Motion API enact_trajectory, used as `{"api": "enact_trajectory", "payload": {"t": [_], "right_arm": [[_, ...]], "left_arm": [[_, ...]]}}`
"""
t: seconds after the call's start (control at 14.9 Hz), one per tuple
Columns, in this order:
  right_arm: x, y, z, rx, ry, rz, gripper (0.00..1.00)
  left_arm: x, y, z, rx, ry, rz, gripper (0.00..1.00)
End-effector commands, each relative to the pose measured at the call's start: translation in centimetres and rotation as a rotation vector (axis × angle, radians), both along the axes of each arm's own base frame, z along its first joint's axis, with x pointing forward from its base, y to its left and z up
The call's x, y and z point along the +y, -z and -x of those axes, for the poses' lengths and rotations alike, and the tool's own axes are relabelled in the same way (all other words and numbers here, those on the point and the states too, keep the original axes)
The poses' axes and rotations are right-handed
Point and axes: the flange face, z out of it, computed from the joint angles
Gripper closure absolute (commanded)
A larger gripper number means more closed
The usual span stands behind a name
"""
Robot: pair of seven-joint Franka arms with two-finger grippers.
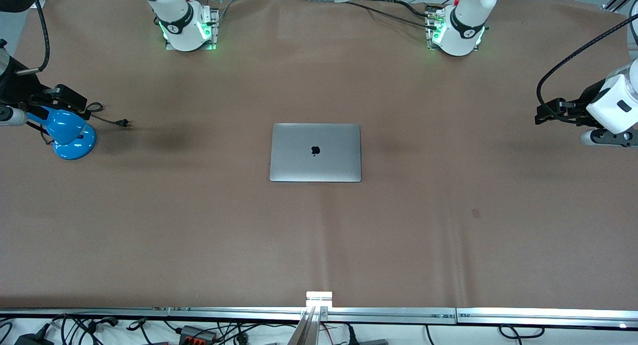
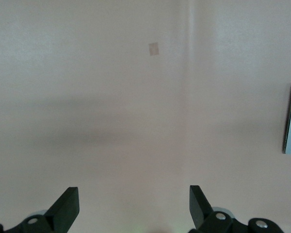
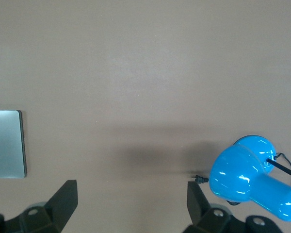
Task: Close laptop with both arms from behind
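The laptop (image 1: 315,152) lay flat in the middle of the desk (image 1: 199,225), and its lid was already down, with the black logo facing up, so the closing looked finished and not waiting to be done. Going from the left of the front view to its right: the right end effector (image 1: 60,103) hung over the blue lamp (image 1: 70,135) at the right arm's end of the desk, and the right wrist view showed its two fingers (image 3: 63,199) spread wide with nothing between them. A thin black cord with a plug (image 1: 122,122) lay on the desk beside the lamp, toward the laptop. Then came the laptop itself, well apart from both arms. At the left arm's end the left end effector (image 1: 553,113) hung over bare desk, its fingers (image 2: 68,206) also wide apart and empty; a small pale patch (image 2: 153,48) marked the cover there. I judge that the laptop is a stiff metal thing, rather heavy for its thinness, with a smooth lid on which a finger could slip. The screen inside is fragile. If the lid needed more pressing, the safest place would be its top surface near the two corners away from the hinge, pushed gently and evenly by both arms.
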Motion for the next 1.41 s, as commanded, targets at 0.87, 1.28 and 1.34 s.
{"api": "enact_trajectory", "payload": {"t": [0.87,1.28,1.34], "right_arm": [[-0.28,-0.52,1.15,0.019,-0.014,0.015,0.0],[-0.28,-0.58,1.22,0.02,-0.014,0.015,0.0],[-0.28,-0.58,1.22,0.02,-0.014,0.015,0.0]], "left_arm": [[0.35,-0.37,0.61,0.016,-0.006,-0.013,0.0],[0.35,-0.44,0.59,0.014,-0.006,-0.013,0.0],[0.32,-0.54,0.61,0.011,-0.005,-0.01,0.0]]}}
